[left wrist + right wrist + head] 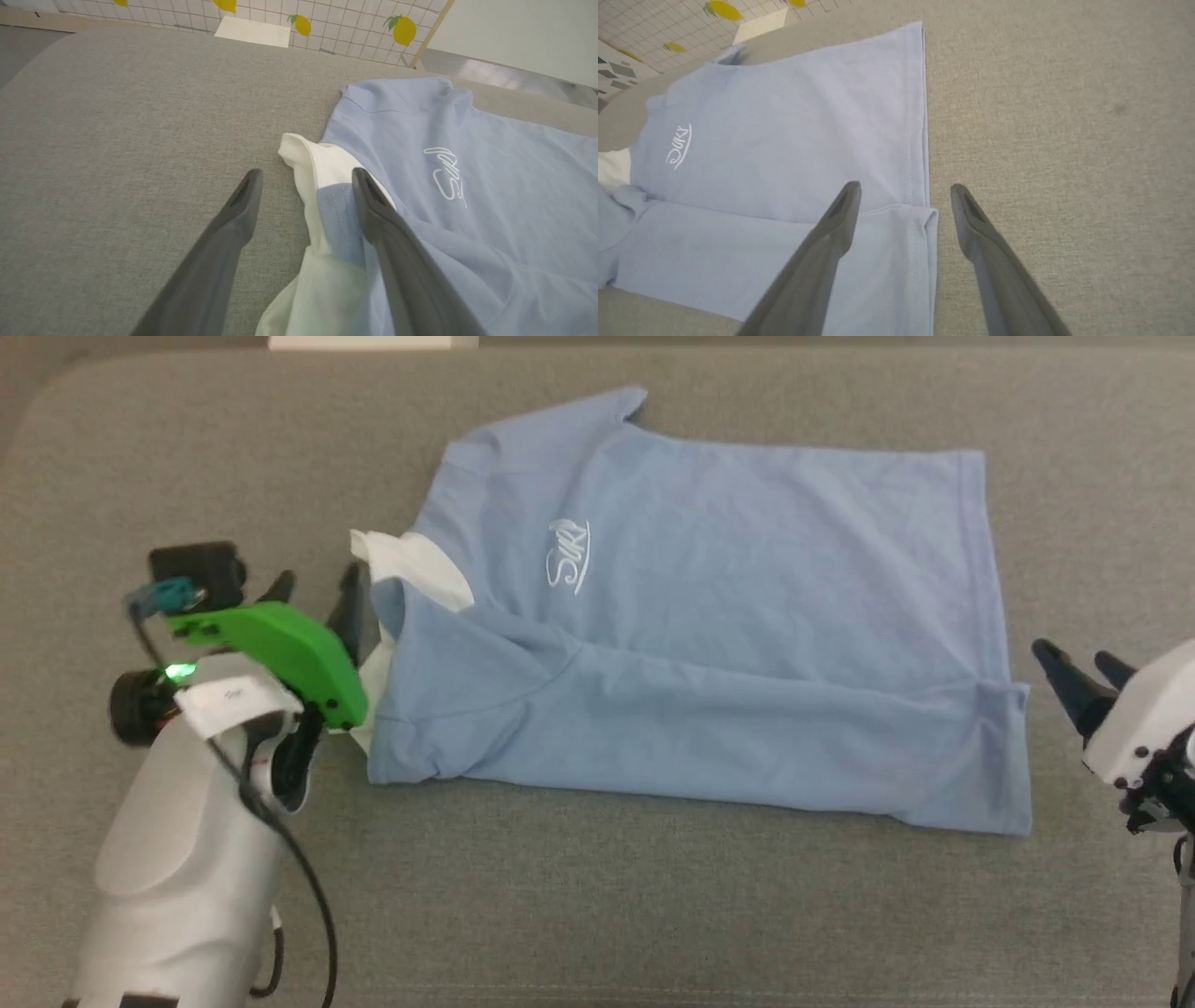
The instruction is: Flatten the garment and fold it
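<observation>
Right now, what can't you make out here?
- Head view: collar partly behind the left gripper.
- Head view: near part of the shirt front covered by its own folded-over edge.
- Head view: right gripper arm cut off by the right edge.
- All views: lettering too small to read surely.

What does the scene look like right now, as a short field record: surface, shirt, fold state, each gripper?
surface: grey woven fabric surface
garment: light blue short-sleeved polo shirt, white collar, white script lettering facing up
fold state: near long side folded over the body as a flap; far sleeve lies out flat
left gripper: open, at the collar end, holding nothing
right gripper: open, beside the hem end, holding nothing
</observation>
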Robot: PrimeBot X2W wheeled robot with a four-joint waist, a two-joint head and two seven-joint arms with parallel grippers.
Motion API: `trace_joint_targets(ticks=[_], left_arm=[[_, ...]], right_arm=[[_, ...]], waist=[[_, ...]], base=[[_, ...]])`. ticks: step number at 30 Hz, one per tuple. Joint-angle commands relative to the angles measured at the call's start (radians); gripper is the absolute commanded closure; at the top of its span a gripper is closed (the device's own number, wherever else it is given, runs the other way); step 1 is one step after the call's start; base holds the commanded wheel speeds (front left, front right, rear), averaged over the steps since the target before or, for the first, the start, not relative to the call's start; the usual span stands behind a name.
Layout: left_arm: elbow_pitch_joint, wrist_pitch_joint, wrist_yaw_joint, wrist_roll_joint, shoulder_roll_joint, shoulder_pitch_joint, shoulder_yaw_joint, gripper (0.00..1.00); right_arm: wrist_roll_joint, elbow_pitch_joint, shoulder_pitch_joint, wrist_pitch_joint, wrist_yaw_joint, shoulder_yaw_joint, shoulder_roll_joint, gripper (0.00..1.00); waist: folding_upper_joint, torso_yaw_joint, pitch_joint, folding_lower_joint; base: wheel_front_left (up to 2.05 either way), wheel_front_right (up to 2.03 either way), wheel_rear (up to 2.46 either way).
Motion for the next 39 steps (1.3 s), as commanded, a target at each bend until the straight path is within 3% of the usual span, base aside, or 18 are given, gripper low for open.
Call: trace_joint_targets(ticks=[1,10,15,23,28,35,39], left_arm=[[-0.021,-0.033,0.013,-0.007,0.015,0.035,0.012,0.00],[-0.191,-0.355,0.018,0.011,0.003,0.319,0.066,0.00],[-0.223,-0.396,0.017,0.033,-0.032,0.451,0.064,0.00],[-0.227,-0.397,0.012,0.044,-0.066,0.514,0.066,0.00],[-0.182,-0.210,0.034,0.031,-0.066,0.443,0.024,0.00],[-0.132,0.214,0.123,0.025,-0.055,0.279,-0.048,0.00],[-0.103,0.381,0.161,0.046,-0.038,0.217,-0.088,0.00]], right_arm=[[-0.002,-0.022,0.030,-0.043,-0.001,-0.006,0.009,0.00],[0.011,-0.116,0.260,-0.362,-0.001,0.024,0.009,0.00],[0.020,-0.099,0.384,-0.454,-0.001,0.056,0.007,0.00],[0.040,-0.065,0.430,-0.481,-0.001,0.061,0.018,0.00],[0.039,-0.056,0.415,-0.482,-0.001,0.054,0.019,0.00],[0.037,-0.055,0.390,-0.471,-0.001,0.061,0.020,0.00],[0.038,-0.057,0.378,-0.468,-0.001,0.068,0.022,0.00]], waist=[[0.0000,0.010,-0.100,-0.0001],[0.0000,0.016,-0.186,-0.0001],[0.0000,0.021,-0.206,-0.0001],[0.0000,0.020,-0.206,-0.0001],[0.0000,0.021,-0.190,-0.0001],[0.0000,0.006,-0.146,-0.0001],[0.0000,-0.011,-0.110,-0.0001]], base=[[0.00,0.00,0.00],[0.00,0.00,0.00],[0.00,0.00,0.00],[0.00,0.00,0.00],[0.00,0.00,0.00],[0.00,0.00,0.00],[0.00,0.00,0.00]])
